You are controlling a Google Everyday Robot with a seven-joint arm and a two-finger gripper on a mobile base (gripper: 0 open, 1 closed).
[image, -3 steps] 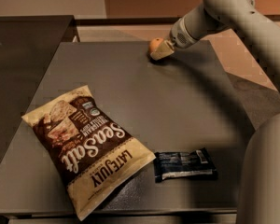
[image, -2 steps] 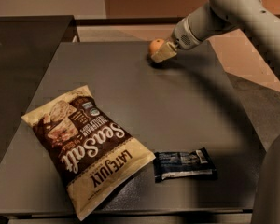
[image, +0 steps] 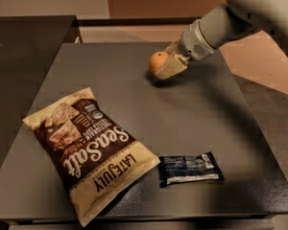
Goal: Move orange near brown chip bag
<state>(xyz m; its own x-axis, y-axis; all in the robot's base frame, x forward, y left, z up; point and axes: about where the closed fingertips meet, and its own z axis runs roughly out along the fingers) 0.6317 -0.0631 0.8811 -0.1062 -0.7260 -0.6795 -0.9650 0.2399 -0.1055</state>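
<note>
The orange (image: 158, 61) is held in my gripper (image: 164, 64) just above the dark table, at the far middle. The cream fingers (image: 172, 66) close around its right side. The brown chip bag (image: 89, 147), printed "Sea Salt" and "Late July", lies flat at the front left of the table. The orange is well apart from the bag, up and to the right of it.
A small dark blue snack bar wrapper (image: 189, 168) lies right of the bag near the front edge. The dark table (image: 134, 99) has a second dark surface (image: 24, 47) to its left. My arm (image: 240, 13) reaches in from the upper right.
The gripper has carried the orange away from the far edge, toward the front and slightly left, closer to the bag. The bag and wrapper have not moved.
</note>
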